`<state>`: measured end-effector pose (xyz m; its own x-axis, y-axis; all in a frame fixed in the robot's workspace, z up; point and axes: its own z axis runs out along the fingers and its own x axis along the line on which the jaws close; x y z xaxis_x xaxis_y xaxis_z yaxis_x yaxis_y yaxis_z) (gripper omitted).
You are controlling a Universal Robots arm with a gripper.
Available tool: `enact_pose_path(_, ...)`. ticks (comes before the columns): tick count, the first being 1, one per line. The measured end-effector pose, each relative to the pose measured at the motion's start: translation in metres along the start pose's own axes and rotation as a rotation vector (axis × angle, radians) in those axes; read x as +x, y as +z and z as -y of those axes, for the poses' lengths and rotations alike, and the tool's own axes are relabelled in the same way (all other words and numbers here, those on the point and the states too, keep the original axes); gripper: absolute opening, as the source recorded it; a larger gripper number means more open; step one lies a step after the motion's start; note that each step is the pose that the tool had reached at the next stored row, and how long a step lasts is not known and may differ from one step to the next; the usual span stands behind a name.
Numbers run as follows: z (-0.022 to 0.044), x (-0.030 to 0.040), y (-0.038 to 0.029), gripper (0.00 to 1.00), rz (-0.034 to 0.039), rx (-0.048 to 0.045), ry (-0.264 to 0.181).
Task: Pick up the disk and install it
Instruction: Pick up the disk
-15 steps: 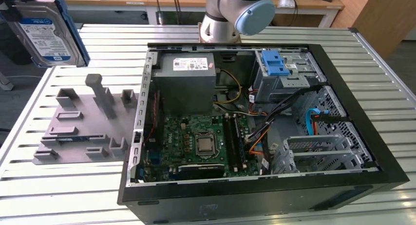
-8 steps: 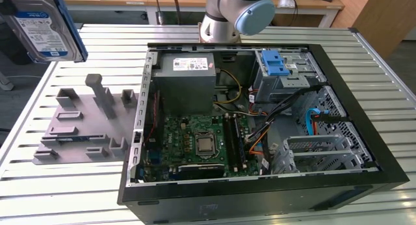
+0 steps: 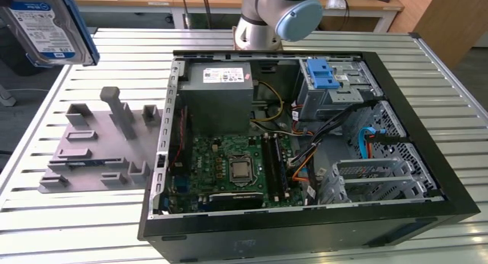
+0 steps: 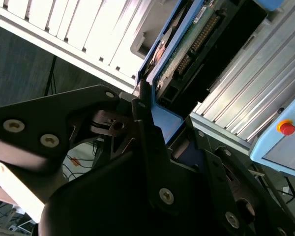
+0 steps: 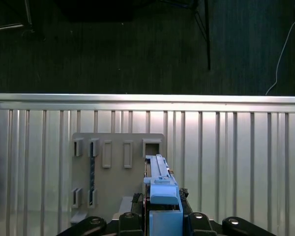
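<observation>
A slatted metal table [image 3: 68, 218] carried everything, and the biggest thing on it was an open black computer case [image 3: 305, 232] lying on its side with its inside facing up. Behind the case, at the far edge of the table, stood the base of the arm [image 3: 271, 15]. On the exterior view's left of the case, just beside it, lay a grey fixture plate [image 3: 91, 144] with upright slots and posts; the first wrist view showed the same plate [image 5: 118, 182] flat on the slats. Inside the case a grey metal power supply [image 3: 217, 98] with a white sticker sat toward the far side, with the green motherboard [image 3: 228, 161] nearer the camera and a metal drive cage [image 3: 339, 90] toward the exterior view's right. The disk [image 3: 42, 27] was off the table, held high in the exterior view's upper left corner with its white-and-blue label facing the camera, well apart from the case. In the first wrist view the disk [image 5: 161, 182] appeared edge-on over the fixture plate, and in the second wrist view its circuit-board side [image 4: 187, 44] showed inside the blue carrier. The gripper [image 4: 168, 123] was closed on that carrier, its black fingers [image 4: 145, 113] pressed against the blue frame from either side. A small blue latch [image 3: 323, 75] sat on top of the drive cage.
</observation>
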<state>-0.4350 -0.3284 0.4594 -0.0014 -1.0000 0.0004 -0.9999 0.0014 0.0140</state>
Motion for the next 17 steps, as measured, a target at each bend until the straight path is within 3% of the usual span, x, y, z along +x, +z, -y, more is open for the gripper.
enact_pose_path(11,-0.0004,0.0000,-0.0295,0.36,0.0000,-0.0001,0.000)
enact_pose_path(17,-0.0004,0.0000,-0.0301,0.36,0.0000,-0.0001,0.000)
